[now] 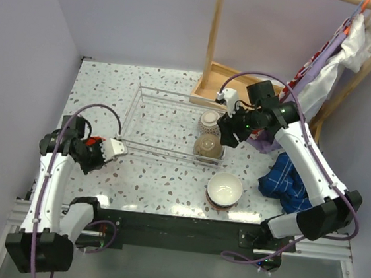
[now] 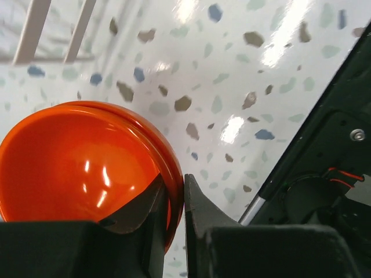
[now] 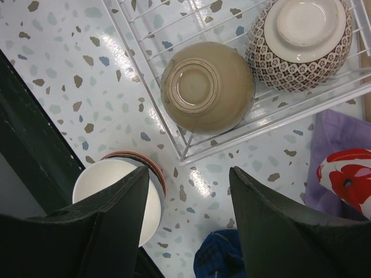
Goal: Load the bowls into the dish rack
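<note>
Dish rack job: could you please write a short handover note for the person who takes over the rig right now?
Left gripper: shut on the rim of the orange bowl, left of the rack and outside it.
Right gripper: open and empty, above the rack's right end.
Done: the tan bowl and patterned bowl lie upside down in the rack.
To do: load the orange bowl, then the white bowl, which sits nested in another on the table in front of the rack.
</note>
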Controlling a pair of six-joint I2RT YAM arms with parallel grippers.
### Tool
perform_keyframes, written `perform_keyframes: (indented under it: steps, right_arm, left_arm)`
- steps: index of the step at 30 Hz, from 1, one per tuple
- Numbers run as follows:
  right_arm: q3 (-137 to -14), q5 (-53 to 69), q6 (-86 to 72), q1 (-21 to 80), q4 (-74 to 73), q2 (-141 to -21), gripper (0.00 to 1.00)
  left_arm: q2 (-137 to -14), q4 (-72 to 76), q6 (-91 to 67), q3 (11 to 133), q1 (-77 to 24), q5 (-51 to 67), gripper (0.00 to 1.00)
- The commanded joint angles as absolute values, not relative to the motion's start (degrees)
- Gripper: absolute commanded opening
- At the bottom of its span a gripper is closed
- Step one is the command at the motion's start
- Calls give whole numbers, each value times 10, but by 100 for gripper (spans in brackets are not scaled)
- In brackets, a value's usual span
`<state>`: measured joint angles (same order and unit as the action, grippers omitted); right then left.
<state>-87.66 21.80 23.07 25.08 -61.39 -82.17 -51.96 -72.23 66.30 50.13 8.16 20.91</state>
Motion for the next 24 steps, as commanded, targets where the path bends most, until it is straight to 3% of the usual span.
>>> perform_keyframes:
  steps: [1,7,14,24]
  right_arm:
    - [-853,189,243,252,-601,-785,62]
    - [-799,160,255,252,-599,-754,61]
    - [-752,138,269,252,-605,-716,61]
    - [-707,129,272,252,-599,-659,61]
  left_arm:
    - [-494,-733,692,506,26,308,0]
    - [-531,-629,559,483,-131,314,0]
    - [-608,-464,368,452,-407,251,0]
    - [-698,-381,356,457,-468,207,0]
